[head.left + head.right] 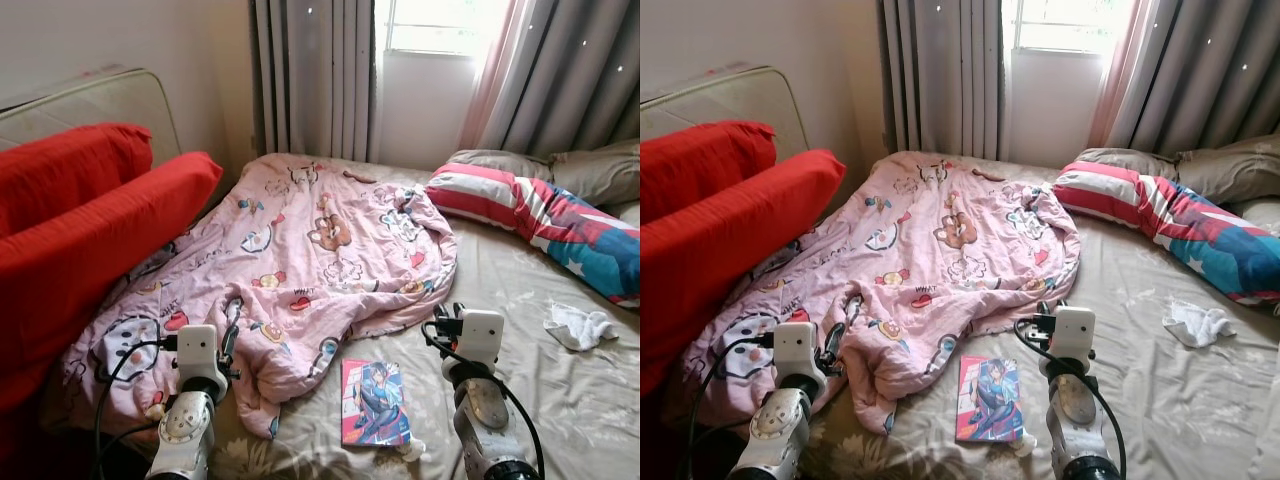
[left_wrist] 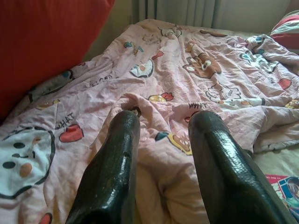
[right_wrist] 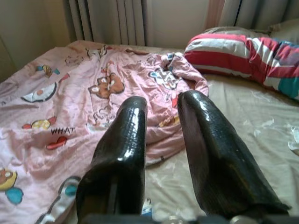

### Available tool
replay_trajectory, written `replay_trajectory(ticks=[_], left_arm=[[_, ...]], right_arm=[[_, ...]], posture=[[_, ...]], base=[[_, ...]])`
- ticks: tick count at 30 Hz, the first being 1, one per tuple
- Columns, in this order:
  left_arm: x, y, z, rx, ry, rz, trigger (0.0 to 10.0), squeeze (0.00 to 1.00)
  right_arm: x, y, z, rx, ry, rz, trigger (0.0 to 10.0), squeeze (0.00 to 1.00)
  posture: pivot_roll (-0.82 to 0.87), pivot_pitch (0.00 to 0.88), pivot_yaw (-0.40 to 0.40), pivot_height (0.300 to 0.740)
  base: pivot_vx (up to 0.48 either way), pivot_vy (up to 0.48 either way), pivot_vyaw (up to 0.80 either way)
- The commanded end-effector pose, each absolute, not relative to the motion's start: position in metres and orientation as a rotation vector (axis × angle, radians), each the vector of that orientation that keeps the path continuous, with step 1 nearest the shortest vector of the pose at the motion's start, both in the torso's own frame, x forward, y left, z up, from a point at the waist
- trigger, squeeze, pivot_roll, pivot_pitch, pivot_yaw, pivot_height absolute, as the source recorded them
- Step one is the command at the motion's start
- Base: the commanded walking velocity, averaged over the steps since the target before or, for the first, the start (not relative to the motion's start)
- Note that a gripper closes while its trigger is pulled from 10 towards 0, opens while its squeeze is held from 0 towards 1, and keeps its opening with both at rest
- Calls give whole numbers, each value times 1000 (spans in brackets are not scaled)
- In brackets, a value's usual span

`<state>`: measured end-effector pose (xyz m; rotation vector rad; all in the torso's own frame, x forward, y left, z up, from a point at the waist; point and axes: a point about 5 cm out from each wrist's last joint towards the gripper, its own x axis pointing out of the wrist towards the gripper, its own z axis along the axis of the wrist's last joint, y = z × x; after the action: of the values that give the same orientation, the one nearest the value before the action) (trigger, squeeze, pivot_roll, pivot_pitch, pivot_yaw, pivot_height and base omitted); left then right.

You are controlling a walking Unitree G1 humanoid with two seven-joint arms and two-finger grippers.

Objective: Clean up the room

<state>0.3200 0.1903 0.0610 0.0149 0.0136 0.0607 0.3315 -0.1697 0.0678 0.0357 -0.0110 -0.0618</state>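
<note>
Pink blanket (image 1: 300,270) mid-frame: soft, light, floppy; grab a corner edge. Left gripper (image 2: 161,140) & right gripper (image 3: 161,121) both parted, empty.

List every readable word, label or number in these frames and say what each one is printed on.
"WHAT": pink cartoon blanket, beside a red heart.
"THANK" (likely, seen upside down): same blanket, nearer the red cushion.
Comic book cover: lettering too small to read.
Nothing else legible.
</note>
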Motion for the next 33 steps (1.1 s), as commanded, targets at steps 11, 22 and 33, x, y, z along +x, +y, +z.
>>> replay_trajectory(ticks=[11,22,33], left_arm=[[320,190,61,20,19,46,10000,0],[323,188,63,19,28,32,10000,0],[324,186,63,-3,35,19,10000,0]], right_arm=[[332,-165,69,49,-23,-37,10000,0],[332,-162,65,94,8,-16,10000,0],[332,-161,63,104,35,-3,10000,0]], posture=[[-37,0,-23,637],[-34,0,-22,637],[-26,0,-30,637]], base=[[0,0,0],[0,0,0],[0,0,0]])
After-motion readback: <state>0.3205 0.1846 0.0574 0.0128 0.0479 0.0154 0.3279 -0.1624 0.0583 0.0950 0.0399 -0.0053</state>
